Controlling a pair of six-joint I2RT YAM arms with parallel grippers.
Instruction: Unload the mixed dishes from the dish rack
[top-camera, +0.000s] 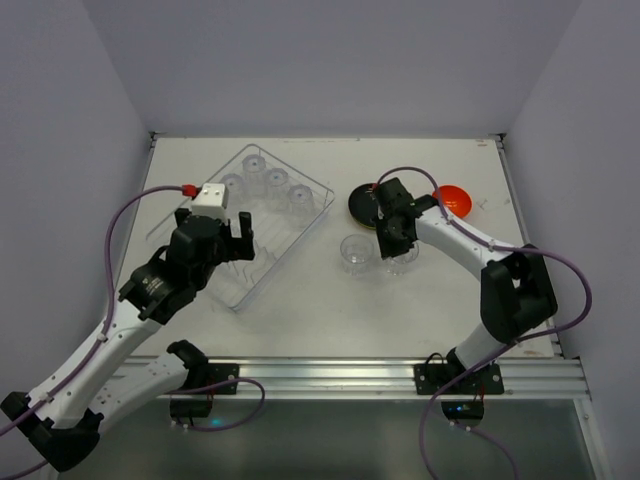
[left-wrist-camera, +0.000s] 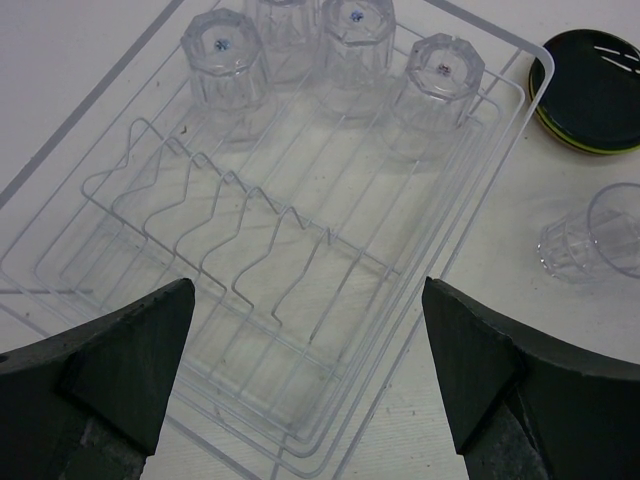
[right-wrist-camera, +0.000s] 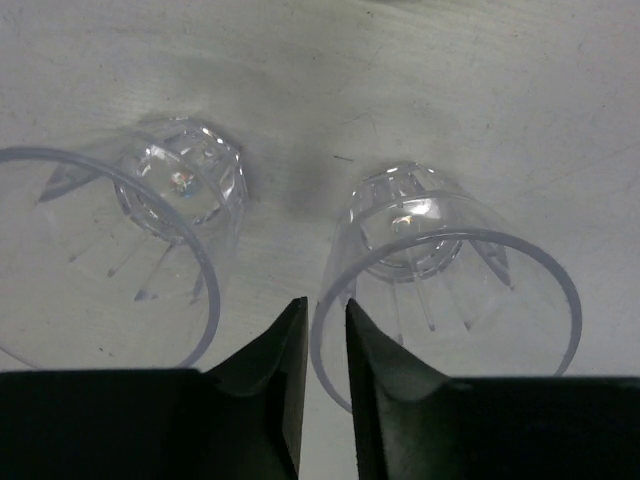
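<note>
Four clear cups (left-wrist-camera: 225, 60), judged light, stiff and slippery, are shown upturned at the dish rack's (left-wrist-camera: 478, 190) far end, best pinched across their bases by the wide-open left gripper (left-wrist-camera: 308, 285); the right gripper's (right-wrist-camera: 325, 310) hold on a mid-table cup (right-wrist-camera: 450, 260) cannot be told

Dish rack (left-wrist-camera: 468, 215) fills frame ctr, prong row running diag. 4 clear cups (left-wrist-camera: 225, 60) bottoms-up along its top end. Upper rt: black plate (left-wrist-camera: 590, 85) atop green plate (left-wrist-camera: 572, 147). Rt edge: lone clear cup (left-wrist-camera: 600, 245) on table. Left gripper (left-wrist-camera: 308, 330) fingers in btm corners, spread wide.
</note>
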